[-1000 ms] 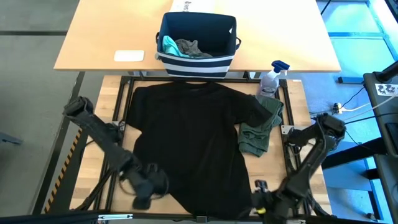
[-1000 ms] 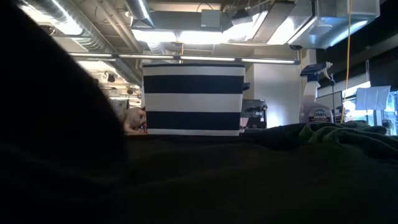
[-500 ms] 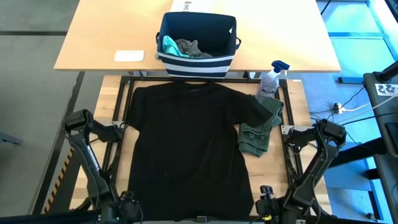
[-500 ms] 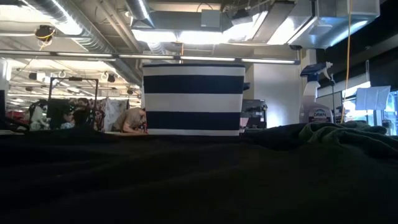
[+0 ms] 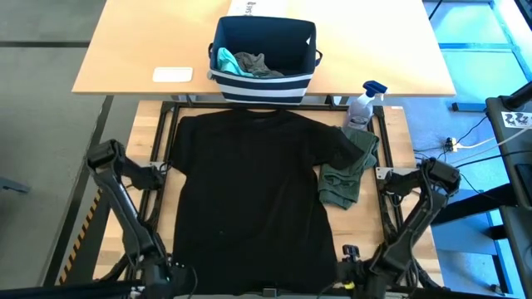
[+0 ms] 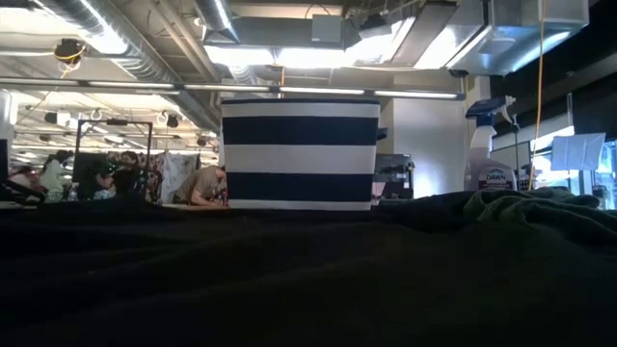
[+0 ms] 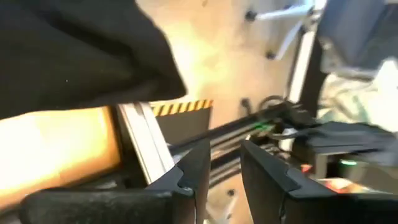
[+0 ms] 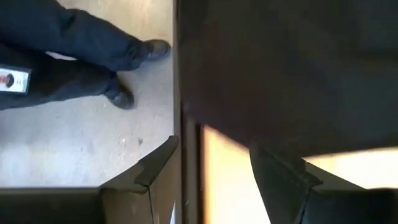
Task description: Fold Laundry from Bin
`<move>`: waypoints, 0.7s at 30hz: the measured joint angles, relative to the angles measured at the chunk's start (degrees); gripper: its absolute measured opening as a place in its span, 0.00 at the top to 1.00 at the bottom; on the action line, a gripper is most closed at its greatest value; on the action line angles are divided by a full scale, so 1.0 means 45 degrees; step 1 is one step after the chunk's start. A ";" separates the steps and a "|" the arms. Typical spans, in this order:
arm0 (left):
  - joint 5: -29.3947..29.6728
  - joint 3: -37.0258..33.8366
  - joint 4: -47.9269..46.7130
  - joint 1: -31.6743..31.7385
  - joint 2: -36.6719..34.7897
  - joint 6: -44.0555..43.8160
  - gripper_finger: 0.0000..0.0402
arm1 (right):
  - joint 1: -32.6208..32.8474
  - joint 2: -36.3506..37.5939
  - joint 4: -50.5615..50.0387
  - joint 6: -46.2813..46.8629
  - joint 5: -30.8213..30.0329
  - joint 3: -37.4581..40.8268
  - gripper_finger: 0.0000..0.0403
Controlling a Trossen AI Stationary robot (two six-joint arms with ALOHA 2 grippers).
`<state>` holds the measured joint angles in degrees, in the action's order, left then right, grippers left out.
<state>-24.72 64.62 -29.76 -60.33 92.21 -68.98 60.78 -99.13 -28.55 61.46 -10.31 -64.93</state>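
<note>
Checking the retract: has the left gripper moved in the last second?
Yes. In the high view the left gripper was over the black shirt's near left hem; now it sits off the cloth, at the table's near edge.

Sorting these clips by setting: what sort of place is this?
Probably a large open workshop or lab hall: bare ceiling ducts, clothing racks with people behind, and a wooden table on a metal frame.

Left arm folded at the near left corner, left hand low at the near edge, fingers slightly parted and empty, right arm folded opposite, right hand half open, empty
</note>
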 joint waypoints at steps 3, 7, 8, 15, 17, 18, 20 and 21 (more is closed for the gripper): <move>0.1388 0.0000 -0.0776 0.0412 -0.1143 -0.0225 0.80 | -0.0469 0.0305 -0.0122 -0.0885 -0.0105 0.0000 0.52; 0.6050 0.0000 -0.2194 0.1167 -0.2408 -0.0193 0.80 | -0.1509 0.0925 -0.1188 -0.2208 -0.1125 -0.0005 0.52; 0.7092 0.0000 -0.2741 0.1404 -0.2660 -0.0069 0.80 | -0.1887 0.1090 -0.1543 -0.2558 -0.1462 -0.0005 0.52; 1.1462 -0.0200 -0.7445 0.3656 -0.4105 0.1426 0.80 | -0.5675 0.1751 -0.3069 -0.4819 -0.2174 -0.0005 0.52; 1.1858 -0.0865 -0.7897 0.4619 -0.4590 0.1460 0.80 | -0.7075 0.1748 -0.2835 -0.5122 -0.2048 0.0201 0.52; 1.1893 -0.1314 -0.7775 0.5126 -0.4881 0.1522 0.80 | -0.7801 0.1748 -0.2611 -0.5099 -0.1857 0.0388 0.52; 1.1667 -0.2456 -0.7222 0.6263 -0.5495 0.1805 0.80 | -0.9237 0.1739 -0.2120 -0.4831 -0.1438 0.0844 0.52; 1.1361 -0.3110 -0.6771 0.6844 -0.5784 0.1986 0.80 | -0.9918 0.1733 -0.1903 -0.4585 -0.1189 0.1087 0.52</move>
<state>26.40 50.63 -60.23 -29.54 66.18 -60.05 16.15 -91.33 -37.11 40.83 -15.67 -60.03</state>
